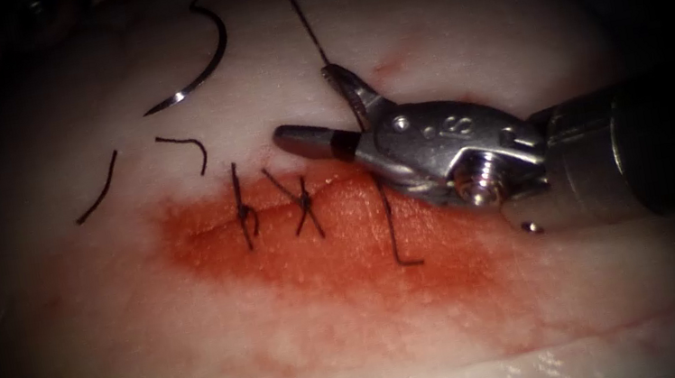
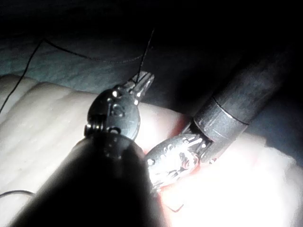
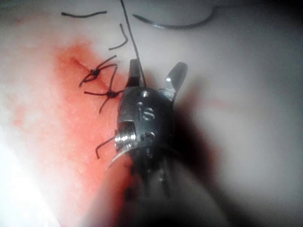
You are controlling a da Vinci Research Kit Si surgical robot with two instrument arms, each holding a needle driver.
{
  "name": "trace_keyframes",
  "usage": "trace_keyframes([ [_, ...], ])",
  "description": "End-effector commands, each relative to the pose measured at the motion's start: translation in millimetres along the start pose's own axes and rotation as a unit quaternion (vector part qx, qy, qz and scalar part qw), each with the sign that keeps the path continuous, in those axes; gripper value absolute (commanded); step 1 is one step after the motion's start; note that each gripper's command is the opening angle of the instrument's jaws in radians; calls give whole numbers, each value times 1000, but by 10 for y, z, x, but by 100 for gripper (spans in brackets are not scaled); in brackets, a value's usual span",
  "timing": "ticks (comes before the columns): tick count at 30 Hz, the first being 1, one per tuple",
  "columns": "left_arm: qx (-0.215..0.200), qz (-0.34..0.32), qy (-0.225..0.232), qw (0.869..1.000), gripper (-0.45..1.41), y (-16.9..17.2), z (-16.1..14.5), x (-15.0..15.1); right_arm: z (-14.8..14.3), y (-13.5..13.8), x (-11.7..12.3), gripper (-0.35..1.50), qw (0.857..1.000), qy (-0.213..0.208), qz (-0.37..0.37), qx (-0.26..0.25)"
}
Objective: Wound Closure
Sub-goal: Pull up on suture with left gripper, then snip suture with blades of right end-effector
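Right claw open, left gripping thread; needle loose.

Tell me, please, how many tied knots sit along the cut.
2: a left knot and a right knot, side by side on the cut; the right hand, open and holding nothing, may hide another. The needle lies free on the tissue beyond the cut.

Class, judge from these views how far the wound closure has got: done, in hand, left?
Done: two knotted stitches cross the cut; the needle lies free on the tissue, above it. In hand: a third thread passes through the cut, untied; the left tool appears shut on it, the right tool is open, holding nothing. Left: tying that stitch.
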Motion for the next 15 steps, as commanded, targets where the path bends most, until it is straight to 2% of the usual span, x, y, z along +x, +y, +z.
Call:
trace_keyframes([
  [1, -1, 1, 1, 1000, -45, -4, 7, -2, 6, -7, -3, 136, 1000, 1, -3, 1],
  [6, -2, 1, 2, 1000, -45, -3, 9, -1, 8, -9, -3, 131, 1000, 1, -8, 1],
  [8, -2, 1, 2, 1000, -45, -2, 9, -1, 9, -11, -2, 119, 1000, -1, -10, 0],
  [9, -3, 1, 1, 1000, -45, -1, 9, -1, 8, -11, -2, 84, 1000, -1, -13, 0],
  [10, -3, 4, 1, 1000, -45, 0, 9, -1, 7, -12, -3, 17, 1000, -6, -16, 3],
  [11, -4, 4, 0, 1000, -45, 0, 9, -1, 7, -12, -3, -33, 1000, -14, -16, 4],
  [15, -6, 4, 1, 1000, -45, 2, 9, -1, 7, -13, -1, -35, 1000, -4, -15, 3],
])
